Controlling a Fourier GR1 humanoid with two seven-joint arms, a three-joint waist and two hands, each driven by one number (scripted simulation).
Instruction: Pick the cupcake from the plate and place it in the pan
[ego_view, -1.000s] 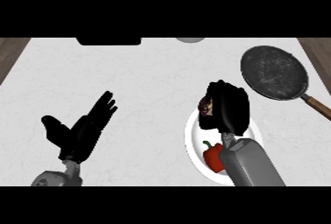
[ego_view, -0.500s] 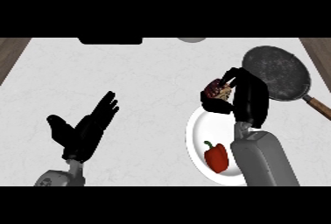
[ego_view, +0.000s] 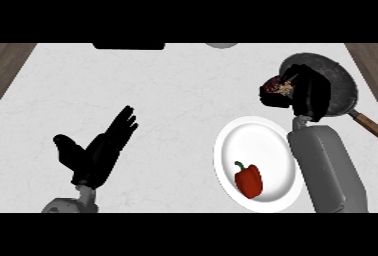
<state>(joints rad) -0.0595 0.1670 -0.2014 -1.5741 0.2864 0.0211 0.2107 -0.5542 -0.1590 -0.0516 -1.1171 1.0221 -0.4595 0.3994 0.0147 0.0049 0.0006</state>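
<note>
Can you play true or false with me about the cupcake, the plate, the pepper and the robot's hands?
1. The cupcake sits on the plate. False: the right hand holds it up at the pan's edge, off the plate.
2. A red pepper lies on the plate. True.
3. The left hand holds the pepper. False: it is open and holds nothing, at the view's lower left.
4. The pan is dark and has a brown handle. True.
5. The pan is to the left of the plate. False: it lies beyond the plate, toward the right.
</note>
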